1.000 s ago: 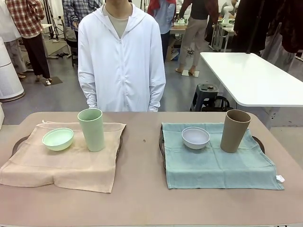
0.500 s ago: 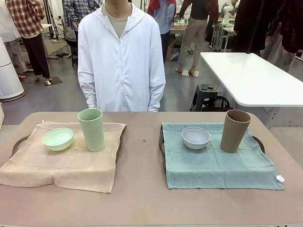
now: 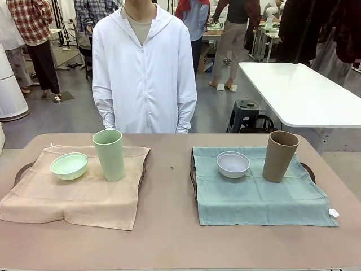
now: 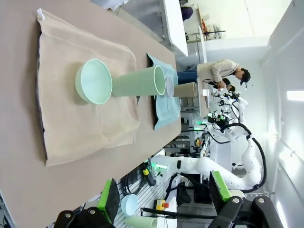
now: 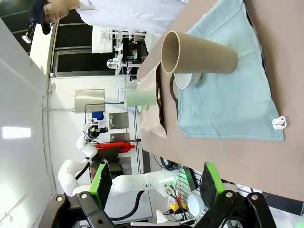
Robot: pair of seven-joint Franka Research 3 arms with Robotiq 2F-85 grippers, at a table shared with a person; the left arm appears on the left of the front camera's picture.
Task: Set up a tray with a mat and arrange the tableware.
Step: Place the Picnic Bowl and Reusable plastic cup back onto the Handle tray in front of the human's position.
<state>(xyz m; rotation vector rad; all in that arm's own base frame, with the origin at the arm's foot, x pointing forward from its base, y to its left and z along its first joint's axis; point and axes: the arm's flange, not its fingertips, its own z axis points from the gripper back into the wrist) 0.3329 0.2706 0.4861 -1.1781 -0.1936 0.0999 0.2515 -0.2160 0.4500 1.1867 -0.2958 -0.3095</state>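
Two mats: the beige mat [image 3: 73, 189] carries one pale green bowl [image 3: 69, 166] and one tall green cup [image 3: 109, 154]; the teal mat [image 3: 259, 195] carries one white bowl [image 3: 233, 164] and one tall brown cup [image 3: 280, 156]. Left gripper [image 4: 164, 202] and right gripper [image 5: 154, 187]: both spread, holding nothing.

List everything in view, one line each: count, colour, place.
Table: one, brownish, shared with the person.
Beige mat: one, over a dark tray on the robot's left.
Teal mat: one, over a dark tray on the right.
Pale green bowl: one, on the beige mat.
Tall green cup: one, upright beside that bowl.
White bowl: one, on the teal mat.
Tall brown cup: one, upright beside the white bowl.
Person: one, white jacket, far side.
Left gripper: open, off the table.
Right gripper: open, off the table.
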